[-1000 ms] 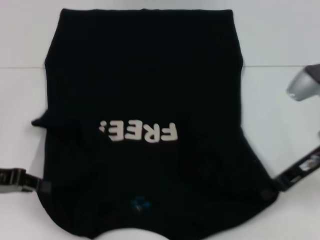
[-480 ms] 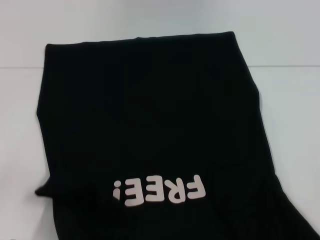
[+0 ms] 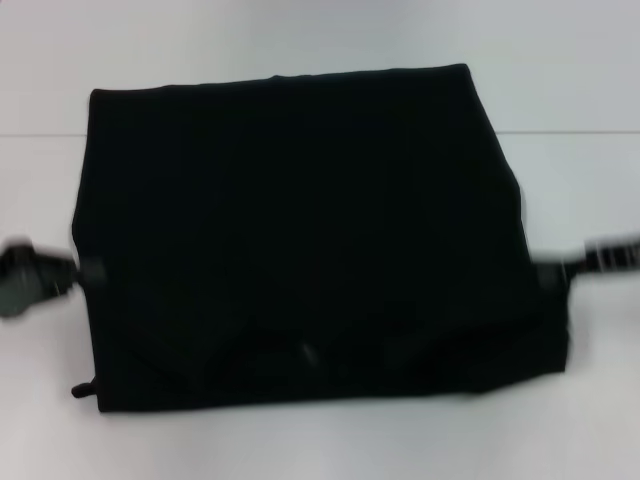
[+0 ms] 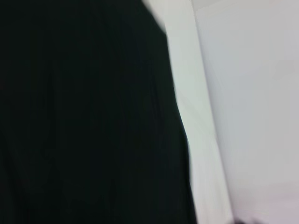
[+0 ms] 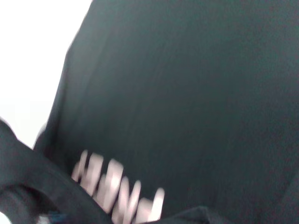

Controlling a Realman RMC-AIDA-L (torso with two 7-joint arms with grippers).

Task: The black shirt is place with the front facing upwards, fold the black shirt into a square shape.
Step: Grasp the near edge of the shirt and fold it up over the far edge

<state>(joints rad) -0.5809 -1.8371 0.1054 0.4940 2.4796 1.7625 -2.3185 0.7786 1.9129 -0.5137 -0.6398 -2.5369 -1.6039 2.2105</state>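
The black shirt (image 3: pixel 300 230) lies on the white table as a rough rectangle, with its near part carried over the rest and only plain black cloth showing in the head view. My left gripper (image 3: pixel 88 270) is at the shirt's left edge and my right gripper (image 3: pixel 555 272) at its right edge, each shut on the cloth about halfway up. In the right wrist view the shirt (image 5: pixel 187 93) fills the picture, with its white lettering (image 5: pixel 117 186) under a raised fold. Black cloth (image 4: pixel 84 116) beside the table is all the left wrist view shows.
The white table (image 3: pixel 580 90) has bare surface on all sides of the shirt. A thin seam (image 3: pixel 570 132) runs across it behind the grippers.
Both grippers have moved from the shirt's near corners toward the far side, carrying the near part over. The white lettering and blue label seen a second ago are now covered in the head view.
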